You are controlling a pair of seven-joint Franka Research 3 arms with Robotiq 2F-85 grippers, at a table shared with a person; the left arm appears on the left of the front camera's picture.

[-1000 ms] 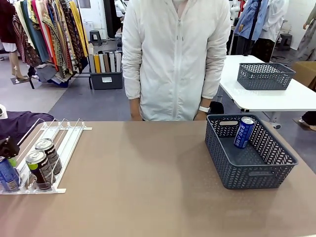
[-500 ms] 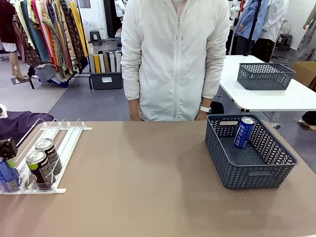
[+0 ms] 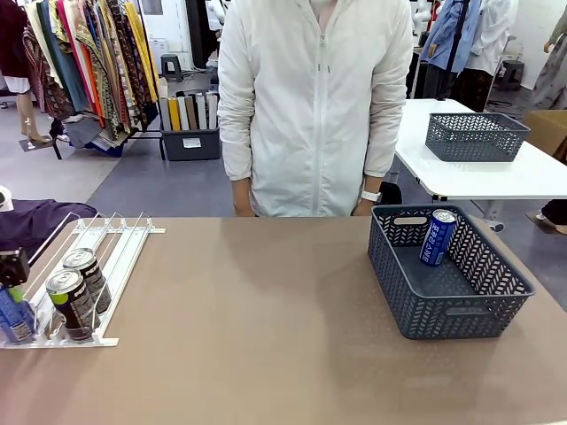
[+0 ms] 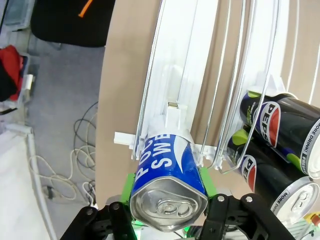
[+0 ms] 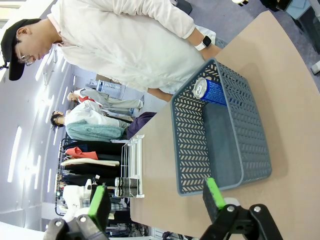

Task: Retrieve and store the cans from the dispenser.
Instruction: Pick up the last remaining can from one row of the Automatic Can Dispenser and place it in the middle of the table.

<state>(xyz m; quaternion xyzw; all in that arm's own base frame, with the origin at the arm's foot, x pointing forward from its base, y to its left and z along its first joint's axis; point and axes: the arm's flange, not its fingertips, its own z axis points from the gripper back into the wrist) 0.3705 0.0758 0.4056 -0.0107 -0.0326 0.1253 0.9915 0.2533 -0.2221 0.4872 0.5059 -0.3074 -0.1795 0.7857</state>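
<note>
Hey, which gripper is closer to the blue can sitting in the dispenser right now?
Left. The left gripper is shut on the blue can in the dispenser; the right gripper hangs open far across the table, on the near side of the basket.

Indoor workroom fitted out like a clothing shop. A rail of hanging garments (image 3: pixel 89 62) fills the far left, standing on a grey floor (image 3: pixel 133 186), with a dark storage crate (image 3: pixel 190 142) of upright rolls beside it. A brown bench (image 3: pixel 266 336) and a white table (image 3: pixel 496 181) serve as work surfaces. Loose cables (image 4: pixel 65 165) trail across the floor beside the bench.
</note>
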